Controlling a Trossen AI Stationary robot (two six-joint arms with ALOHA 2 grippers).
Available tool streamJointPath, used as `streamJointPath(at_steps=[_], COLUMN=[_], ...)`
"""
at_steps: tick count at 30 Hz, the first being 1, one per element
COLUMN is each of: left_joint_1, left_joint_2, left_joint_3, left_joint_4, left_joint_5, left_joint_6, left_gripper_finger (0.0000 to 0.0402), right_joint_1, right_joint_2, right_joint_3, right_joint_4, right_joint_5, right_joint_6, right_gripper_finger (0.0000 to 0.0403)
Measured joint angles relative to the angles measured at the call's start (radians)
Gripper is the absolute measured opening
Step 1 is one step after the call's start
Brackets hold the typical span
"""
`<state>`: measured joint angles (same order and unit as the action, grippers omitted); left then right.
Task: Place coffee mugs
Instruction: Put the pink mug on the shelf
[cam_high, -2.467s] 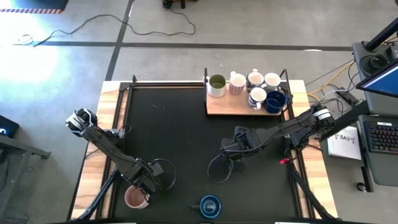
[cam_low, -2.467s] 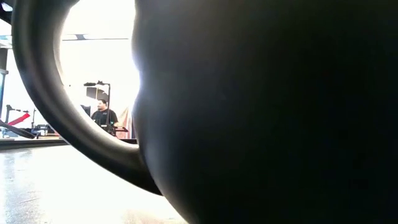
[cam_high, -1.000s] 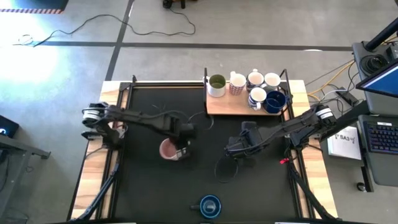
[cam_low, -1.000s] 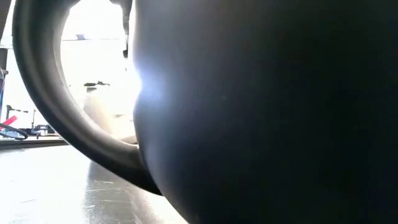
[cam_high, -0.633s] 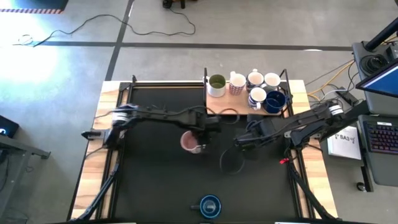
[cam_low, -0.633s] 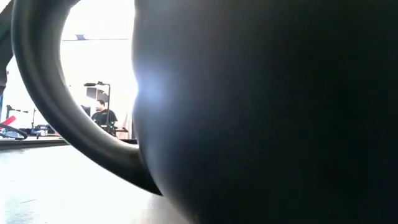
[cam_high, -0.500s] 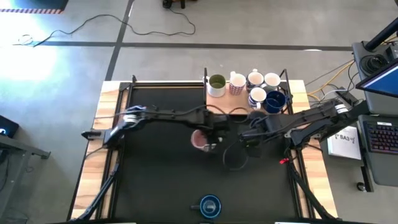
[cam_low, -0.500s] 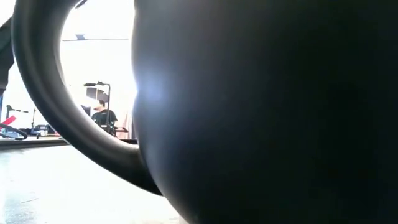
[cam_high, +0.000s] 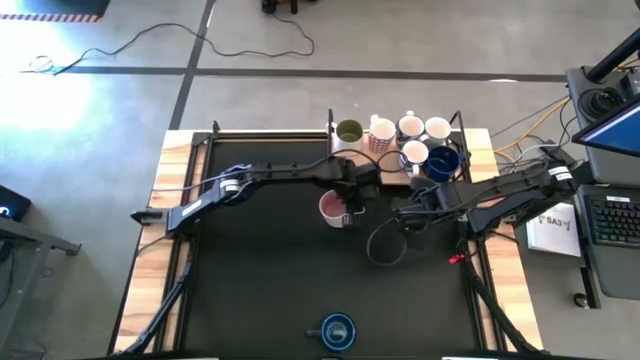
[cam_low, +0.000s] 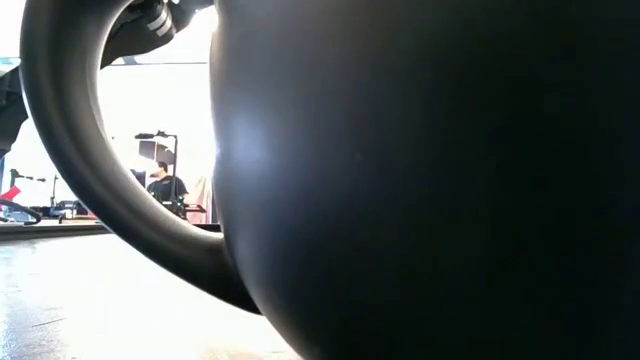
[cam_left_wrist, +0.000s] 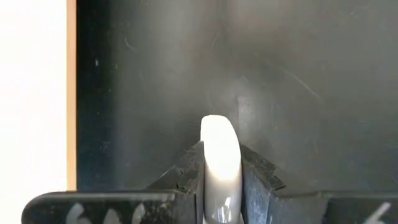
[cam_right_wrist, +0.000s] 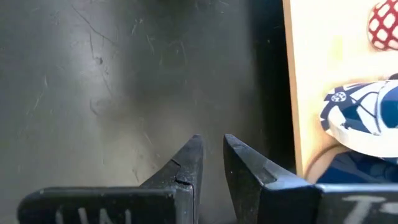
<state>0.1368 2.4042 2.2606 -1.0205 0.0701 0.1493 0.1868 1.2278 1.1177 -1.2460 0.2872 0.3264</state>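
A pink mug (cam_high: 333, 209) is in the middle of the black table, opening up, with my left gripper (cam_high: 350, 198) shut on its handle. Its body is hidden in the left wrist view. Six mugs stand on the wooden tray (cam_high: 392, 162) at the far edge: one green inside (cam_high: 349, 133), one red-patterned (cam_high: 381, 135), three white-and-blue (cam_high: 411, 128), one dark blue (cam_high: 443, 163). Another dark blue mug (cam_high: 338, 330) stands at the near edge. My right gripper (cam_high: 408, 218) hangs right of the pink mug, its fingers a narrow gap apart, with nothing between them. My left gripper pinches the pink mug's pale handle (cam_left_wrist: 221, 163) between its two fingers (cam_left_wrist: 186, 171). The fingers come from above, slanting down, one on each flat side of the handle. The mug sits upright beside the fingers. I cannot tell whether it is clear of the table.
In the low view the dark blue mug (cam_low: 420, 180) at the near edge fills almost everything, and a person (cam_low: 167, 185) shows far off through its handle (cam_low: 70, 190). The tray's near edge (cam_right_wrist: 311, 74) lies close to my right gripper (cam_right_wrist: 212, 140). Bare black mat lies left and near.
My left gripper has carried the pink mug from the table's near left corner toward the right and far side, up to the tray, and has rolled its wrist; the mug stays upright. My right gripper has drawn back a little toward the table's right edge.
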Motion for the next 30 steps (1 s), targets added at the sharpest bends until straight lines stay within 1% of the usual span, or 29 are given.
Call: streamJointPath(at_steps=[3, 7, 9, 12, 17, 19, 22, 27, 30], left_joint_1=[-0.005, -0.016, -0.019, -0.020, -0.019, -0.019, -0.018, -0.028, -0.053], left_joint_2=[0.001, 0.003, 0.006, 0.006, 0.006, -0.006, -0.026, -0.070, -0.118], left_joint_3=[0.004, 0.017, 0.022, 0.042, 0.094, 0.094, 0.090, 0.073, 0.035], left_joint_4=[-0.013, -0.079, -0.084, -0.096, -0.131, -0.141, -0.210, -0.271, -0.319], left_joint_5=[0.009, 0.068, 0.071, 0.074, 0.072, 0.073, 0.071, 0.068, 0.035], left_joint_6=[0.015, 0.034, 0.033, 0.034, 0.074, 0.075, 0.057, 0.015, -0.010], left_gripper_finger=[0.0049, 0.0051, 0.0056, 0.0073, 0.0110, 0.0123, 0.0133, 0.0134, 0.0135], right_joint_1=[-0.011, -0.024, -0.032, -0.043, -0.047, -0.048, -0.050, -0.050, -0.050], right_joint_2=[-0.005, -0.001, 0.000, -0.001, -0.001, -0.001, -0.001, -0.001, 0.003], right_joint_3=[-0.033, -0.054, -0.055, -0.052, -0.038, -0.038, -0.038, -0.042, -0.057], right_joint_4=[0.035, 0.078, 0.091, 0.114, 0.121, 0.122, 0.129, 0.244, 0.337], right_joint_5=[-0.006, -0.009, -0.011, -0.033, -0.033, -0.033, -0.033, -0.033, -0.033], right_joint_6=[-0.005, -0.014, -0.026, -0.032, -0.032, -0.032, -0.044, -0.130, -0.177], right_gripper_finger=[0.0054, 0.0054, 0.0054, 0.0054, 0.0054, 0.0054, 0.0054, 0.0054, 0.0054])
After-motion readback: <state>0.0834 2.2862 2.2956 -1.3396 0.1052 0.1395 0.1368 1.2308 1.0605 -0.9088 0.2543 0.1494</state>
